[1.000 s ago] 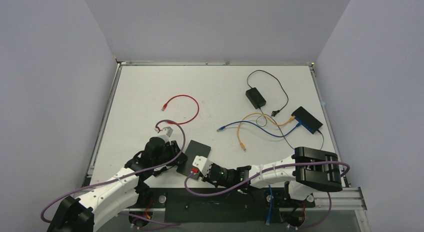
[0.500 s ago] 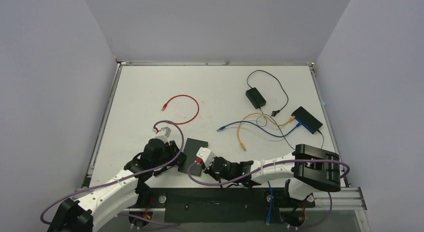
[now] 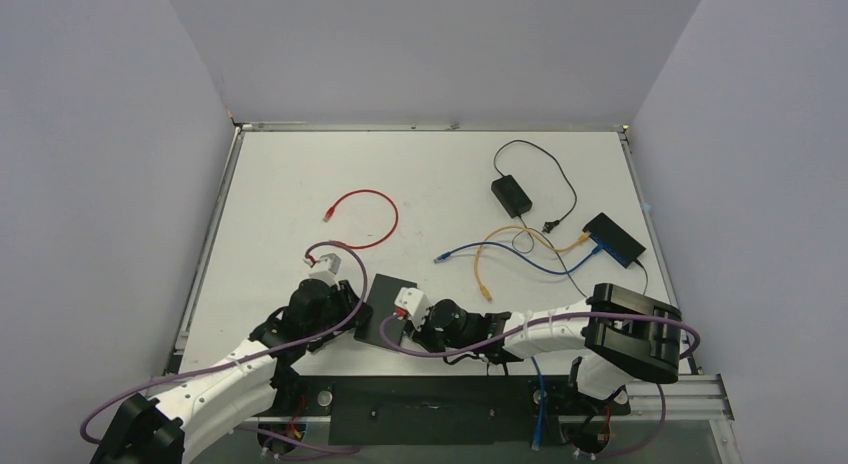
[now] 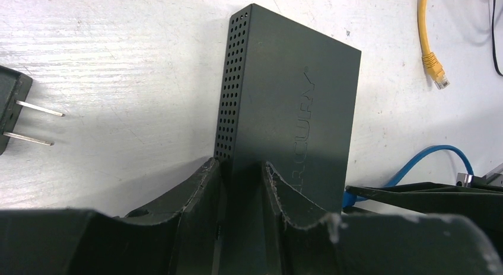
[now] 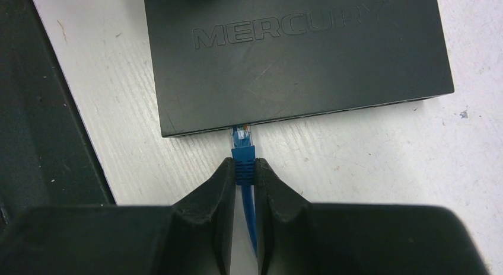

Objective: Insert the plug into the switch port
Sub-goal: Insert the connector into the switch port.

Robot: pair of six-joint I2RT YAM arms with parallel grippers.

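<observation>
- White table [image 3: 280, 184] is carrying a black switch [image 5: 290, 56], which is lying flat near the arms' bases.
- Left gripper [image 4: 240, 174] is clamping one end of the switch between its jaws.
- Right gripper [image 5: 244, 171] is pinching a blue plug [image 5: 242, 141] by its boot, jaws closed on it.
- Plug's clear tip is meeting the switch's port edge near a corner; its depth cannot be told.
- Yellow cable [image 4: 435, 64] and red cable [image 3: 368, 192] are lying farther back, apart from the switch.

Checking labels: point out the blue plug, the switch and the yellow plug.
blue plug [image 5: 243, 152], right wrist view, blue boot
switch [image 5: 296, 73], right wrist view, top face
yellow plug [image 4: 436, 67], left wrist view, connector body
</observation>
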